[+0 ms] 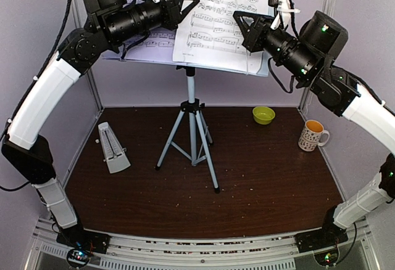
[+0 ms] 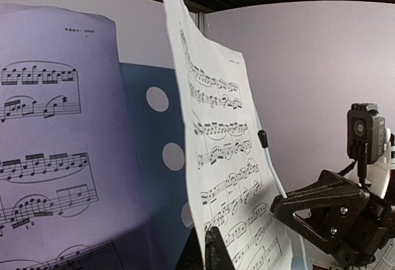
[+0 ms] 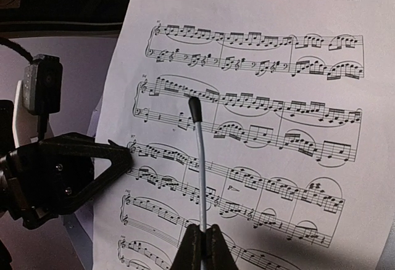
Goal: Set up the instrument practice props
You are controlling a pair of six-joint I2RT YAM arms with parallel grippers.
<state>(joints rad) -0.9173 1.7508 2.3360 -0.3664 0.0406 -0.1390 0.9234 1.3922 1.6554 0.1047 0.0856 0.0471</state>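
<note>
Within left hand [image 1: 196, 0]: sheet-music page [image 1: 222, 20] edge

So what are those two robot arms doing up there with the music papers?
They're setting up music practice things. Both arms reach up to the music stand, which holds a left page and a right page. The left gripper pinches the side edge of the right page. The right gripper looks closed on the thin holder wire lying across that page's front. The metronome stands on the table, left of the tripod, with nothing touching it.
</note>
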